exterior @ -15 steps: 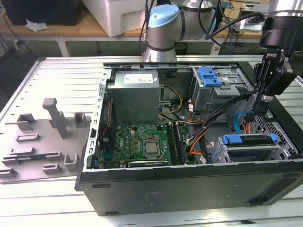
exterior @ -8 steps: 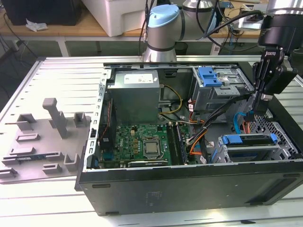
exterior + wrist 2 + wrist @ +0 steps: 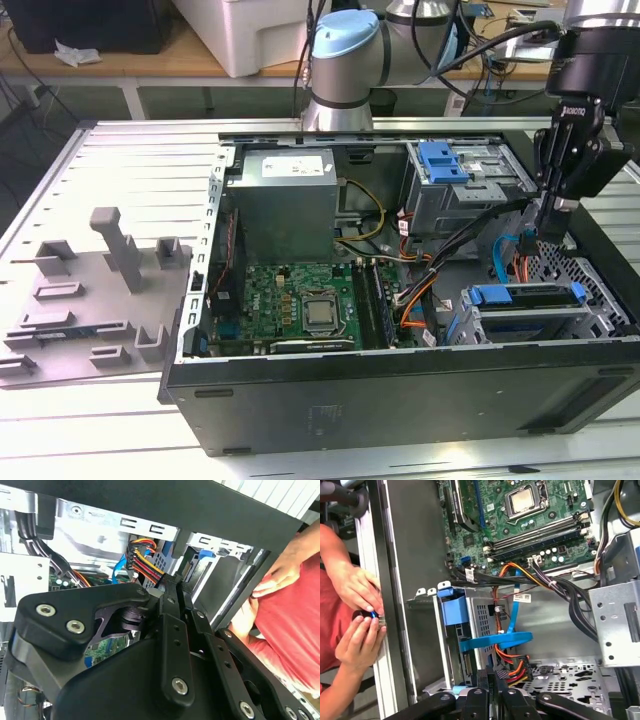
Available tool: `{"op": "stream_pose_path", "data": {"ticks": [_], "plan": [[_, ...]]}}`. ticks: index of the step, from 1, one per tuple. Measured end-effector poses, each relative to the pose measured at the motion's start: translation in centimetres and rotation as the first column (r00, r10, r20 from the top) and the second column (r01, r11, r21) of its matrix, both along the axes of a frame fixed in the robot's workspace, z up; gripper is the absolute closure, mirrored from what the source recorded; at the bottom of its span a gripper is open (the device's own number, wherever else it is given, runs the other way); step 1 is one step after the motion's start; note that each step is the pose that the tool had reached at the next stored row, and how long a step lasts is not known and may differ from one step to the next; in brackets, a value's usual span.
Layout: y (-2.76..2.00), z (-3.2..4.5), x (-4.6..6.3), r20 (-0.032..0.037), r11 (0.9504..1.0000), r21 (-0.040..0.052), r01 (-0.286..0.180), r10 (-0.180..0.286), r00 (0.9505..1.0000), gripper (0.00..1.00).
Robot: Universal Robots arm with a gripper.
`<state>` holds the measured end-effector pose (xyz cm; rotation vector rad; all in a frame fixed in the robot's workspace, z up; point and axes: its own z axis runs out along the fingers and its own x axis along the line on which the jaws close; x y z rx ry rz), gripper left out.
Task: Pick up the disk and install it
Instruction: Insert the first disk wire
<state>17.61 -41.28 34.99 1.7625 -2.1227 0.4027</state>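
Slatted bench (image 3: pixel 130 150), gripper (image 3: pixel 550 222) inside computer case (image 3: pixel 400 400), person's hands (image 3: pixel 359 639) (image 3: pixel 280 575) in both wrist views

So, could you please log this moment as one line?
gripper shut | by drive cage | disk in cage | hands at case edge

The gripper (image 3: pixel 172 580) is matt black metal with shiny silver screws (image 3: pixel 179 685). The drive cage (image 3: pixel 430 205) is bare dull metal, its bracket (image 3: pixel 443 162) smooth blue plastic. The fixture tray (image 3: pixel 95 300) is matt grey plastic; the bench (image 3: pixel 120 160) is ribbed pale metal.
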Motion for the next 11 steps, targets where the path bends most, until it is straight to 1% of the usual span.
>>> {"op": "stream_pose_path", "data": {"ticks": [1, 2, 3, 4, 8, 9, 11], "plan": [[-0.02, 0.01, 0.0, 0.0012, 1.0, 0.0045, -0.002, 0.002, 1.0, 0.83], [-0.17, 0.37, -0.1, 0.0074, 0.9996, 0.0218, -0.017, 0.017, 0.9998, 0.83], [-0.3, 0.95, -0.3, 0.018, 0.999, 0.0324, -0.032, 0.031, 0.9993, 0.83], [-0.32, 0.97, -0.4, 0.0199, 0.9988, 0.0329, -0.036, 0.036, 0.9992, 0.83], [-0.32, 0.97, -0.4, 0.0199, 0.9988, 0.0323, -0.036, 0.035, 0.9992, 0.83], [-0.33, 0.97, -0.5, 0.0203, 0.9988, 0.0333, -0.036, 0.035, 0.9992, 0.83], [-0.39, 1.05, -0.6, 0.0226, 0.9985, 0.0395, -0.037, 0.036, 0.9991, 0.83]]}}
